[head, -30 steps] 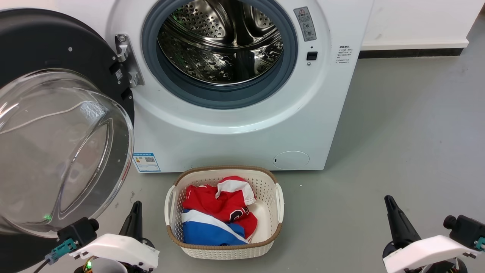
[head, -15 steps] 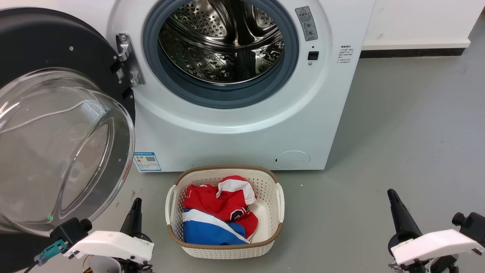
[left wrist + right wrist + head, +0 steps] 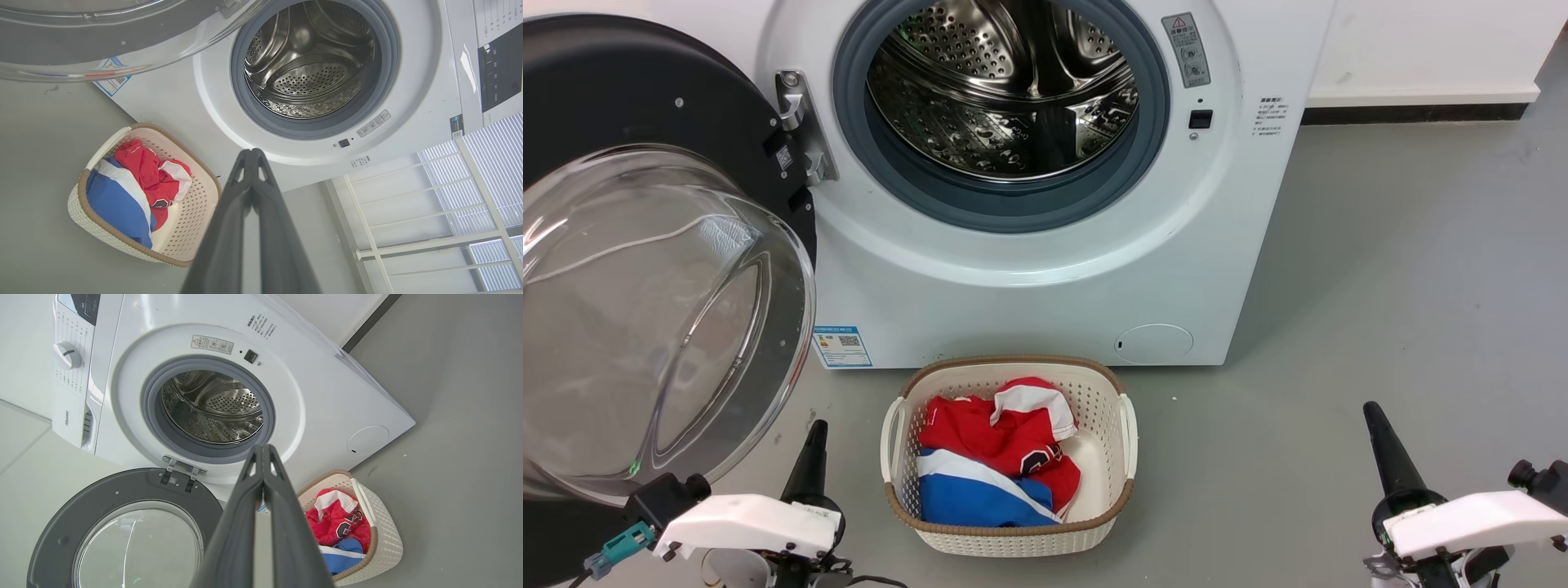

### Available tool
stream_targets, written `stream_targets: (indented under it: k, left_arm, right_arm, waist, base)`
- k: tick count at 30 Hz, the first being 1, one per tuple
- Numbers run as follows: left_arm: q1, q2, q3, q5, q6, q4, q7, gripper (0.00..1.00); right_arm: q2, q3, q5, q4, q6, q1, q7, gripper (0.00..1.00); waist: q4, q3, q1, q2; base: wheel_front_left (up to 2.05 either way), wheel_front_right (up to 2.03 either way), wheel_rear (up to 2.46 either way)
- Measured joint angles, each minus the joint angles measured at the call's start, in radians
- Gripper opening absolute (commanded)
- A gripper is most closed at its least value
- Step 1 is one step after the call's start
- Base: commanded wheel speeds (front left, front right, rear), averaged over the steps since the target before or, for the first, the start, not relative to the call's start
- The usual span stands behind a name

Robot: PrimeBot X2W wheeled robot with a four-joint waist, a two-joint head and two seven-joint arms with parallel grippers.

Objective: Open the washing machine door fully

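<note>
Though wide open, washing machine door (image 3: 645, 90); dial (image 3: 66, 355) in right wrist view; both jaws clenched.

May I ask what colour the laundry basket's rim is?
Brown rim on the cream basket; clearest in head view.

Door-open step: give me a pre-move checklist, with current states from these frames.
1. The washing machine door is clear of the drum opening: ok, it hangs wide on its hinge at the robot's left.
2. Door at the hinge's end stop: cannot tell.
3. The left end effector is free of the door: ok, shut, empty, apart from the glass bowl.
4. The right end effector is free: ok, shut, empty, above bare floor.
5. The laundry basket is out of the door's path: ok, it sits before the machine, right of the door.
</note>
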Motion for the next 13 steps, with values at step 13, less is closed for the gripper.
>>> stream_targets:
  k: [13]
  left_arm:
    - [-0.010, -0.023, 0.036, -0.114, -0.024, 0.000, 0.034, 0.00]
  right_arm:
    - [-0.001, -0.010, 0.141, 0.017, 0.000, -0.024, 0.014, 0.00]
  waist:
    - [0.003, 0.001, 0.0000, 0.0000]
  base:
    - [0.00, 0.00, 0.00]
